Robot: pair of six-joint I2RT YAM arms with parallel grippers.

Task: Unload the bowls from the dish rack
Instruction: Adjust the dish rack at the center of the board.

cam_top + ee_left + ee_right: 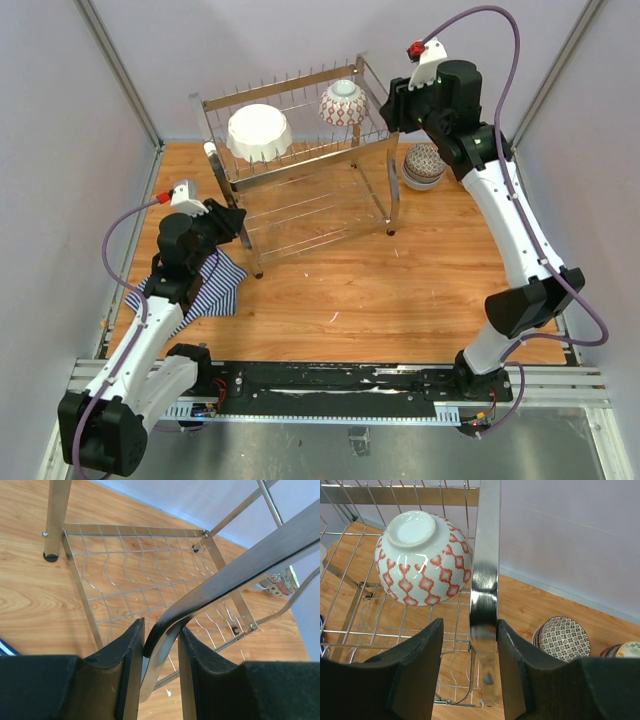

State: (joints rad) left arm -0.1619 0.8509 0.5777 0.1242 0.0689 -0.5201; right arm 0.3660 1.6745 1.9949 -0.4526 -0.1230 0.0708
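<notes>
Left gripper (161, 632) pinches the end handle (240, 575) of the rack (56, 510); right gripper (469, 627) stands spread around its opposite upright (486, 555) (one pad touching). I see a white bowl (259, 131) and a red-patterned bowl (422, 560) on top.

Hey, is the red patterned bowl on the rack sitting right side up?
No, the red lattice bowl lies overturned on the dish rack, its foot ring facing up toward the right wrist camera.
</notes>
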